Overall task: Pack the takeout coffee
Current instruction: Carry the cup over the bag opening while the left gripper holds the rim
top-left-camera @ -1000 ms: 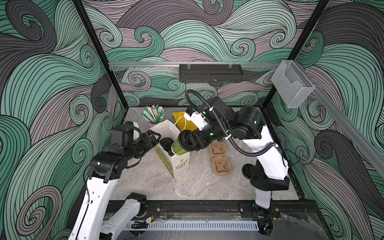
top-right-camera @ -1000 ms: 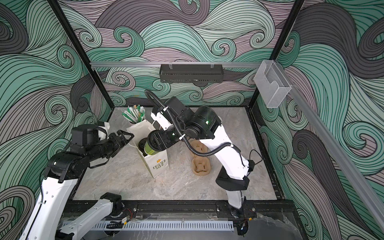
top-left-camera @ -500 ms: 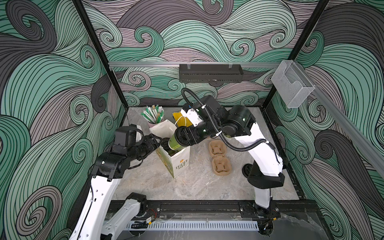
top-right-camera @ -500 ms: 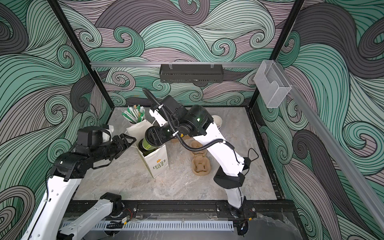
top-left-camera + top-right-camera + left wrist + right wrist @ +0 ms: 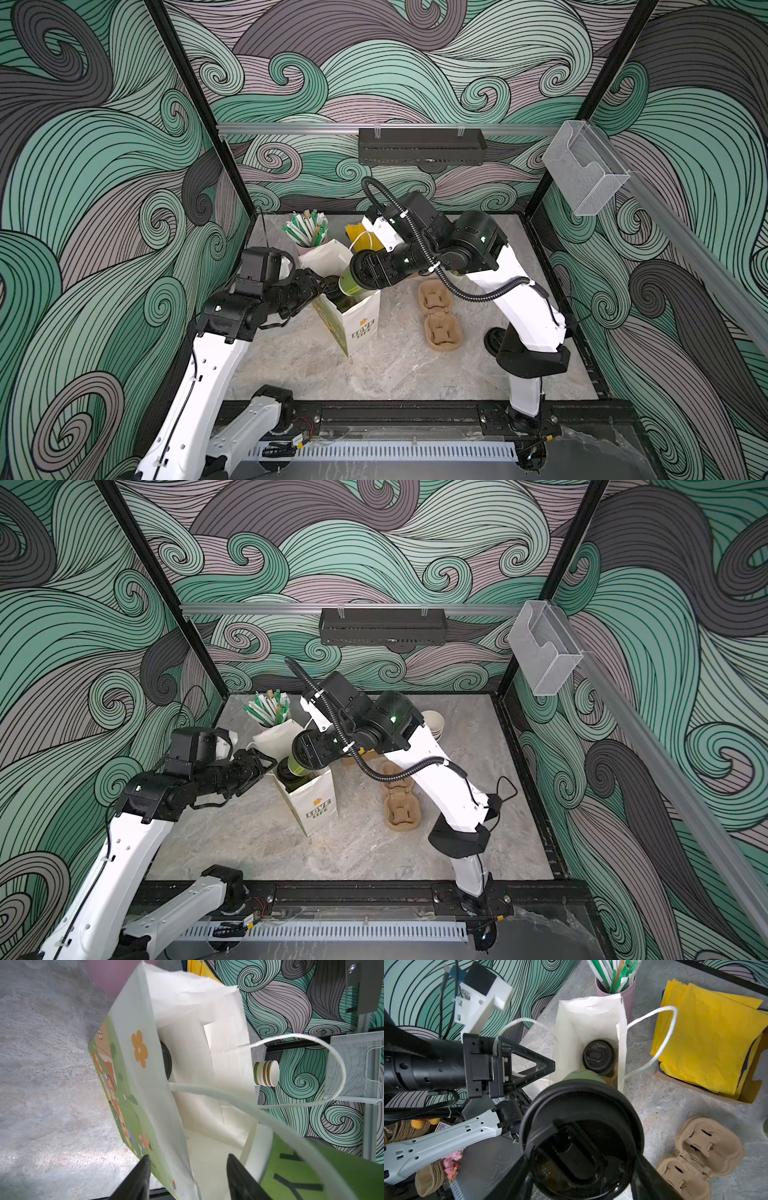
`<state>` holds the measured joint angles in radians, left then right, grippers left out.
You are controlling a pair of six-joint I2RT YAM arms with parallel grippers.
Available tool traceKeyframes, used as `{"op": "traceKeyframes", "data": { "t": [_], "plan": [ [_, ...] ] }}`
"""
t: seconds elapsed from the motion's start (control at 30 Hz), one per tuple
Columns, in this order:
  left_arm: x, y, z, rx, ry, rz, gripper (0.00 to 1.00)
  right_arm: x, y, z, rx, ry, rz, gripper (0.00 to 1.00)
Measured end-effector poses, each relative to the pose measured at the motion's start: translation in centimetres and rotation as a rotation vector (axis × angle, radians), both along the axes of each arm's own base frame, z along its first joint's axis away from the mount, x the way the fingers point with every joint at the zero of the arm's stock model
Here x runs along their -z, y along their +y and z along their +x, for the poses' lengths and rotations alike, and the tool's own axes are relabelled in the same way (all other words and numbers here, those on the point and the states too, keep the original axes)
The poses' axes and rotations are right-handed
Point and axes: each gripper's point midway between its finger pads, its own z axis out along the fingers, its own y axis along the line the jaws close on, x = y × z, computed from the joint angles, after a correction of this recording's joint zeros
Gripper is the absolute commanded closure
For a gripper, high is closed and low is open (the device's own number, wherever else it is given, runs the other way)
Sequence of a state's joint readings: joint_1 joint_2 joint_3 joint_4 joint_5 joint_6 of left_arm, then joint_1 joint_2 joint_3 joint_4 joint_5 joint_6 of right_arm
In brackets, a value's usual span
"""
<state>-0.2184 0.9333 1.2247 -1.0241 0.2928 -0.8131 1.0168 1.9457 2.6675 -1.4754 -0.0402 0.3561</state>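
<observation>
Green takeout coffee (image 5: pixel 347 284), pinched in the outstretched right hand (image 5: pixel 355 273), tilts over the bag (image 5: pixel 360 321); left hand (image 5: pixel 317 286) spread.

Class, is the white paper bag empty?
No, the right wrist view shows a black-lidded cup standing inside the bag.

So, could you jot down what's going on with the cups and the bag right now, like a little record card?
Right hand: closed on a lidded green coffee cup, tilted over the bag's opening
Left hand: open, one finger on either side of the paper bag near wall
Inside bag: second lidded cup, lid up
Beside bag: cardboard cup carrier, empty
Progress: held cup not yet released into the bag
</observation>
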Motion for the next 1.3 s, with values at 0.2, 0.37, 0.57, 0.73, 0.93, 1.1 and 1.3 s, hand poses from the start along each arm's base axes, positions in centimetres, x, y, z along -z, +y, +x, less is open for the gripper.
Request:
{"op": "traceKeyframes", "data": {
  "t": [0.2,0.37,0.57,0.73,0.93,1.1,1.3],
  "plan": [
    [0.1,-0.9,-0.4,0.031,0.023,0.018,0.38,-2.1,-2.3,-0.5,0.032,-0.051,0.024,0.36],
    [0.9,-1.4,-0.8,0.037,0.048,0.058,0.42,-3.5,-4.0,-1.1,0.051,-0.076,0.043,0.36],
    [1.8,-1.7,-0.8,0.036,0.082,0.106,0.6,-3.1,-4.2,-1.2,0.057,-0.067,0.036,0.37],
    [1.8,-1.9,-0.9,0.036,0.086,0.12,0.7,-2.3,-3.9,-1.1,0.057,-0.054,0.016,0.37],
    [1.9,-2.0,-1.4,0.037,0.107,0.127,0.83,-2.4,-4.0,-1.1,0.057,-0.06,0.025,0.37],
    [1.4,-2.3,-1.6,0.037,0.106,0.118,0.92,-2.8,-4.5,-1.5,0.059,-0.067,0.04,0.37],
    [1.4,-3.3,-2.1,0.046,0.12,0.097,0.96,-3.2,-5.2,-1.8,0.06,-0.073,0.051,0.37]
  ]
}}
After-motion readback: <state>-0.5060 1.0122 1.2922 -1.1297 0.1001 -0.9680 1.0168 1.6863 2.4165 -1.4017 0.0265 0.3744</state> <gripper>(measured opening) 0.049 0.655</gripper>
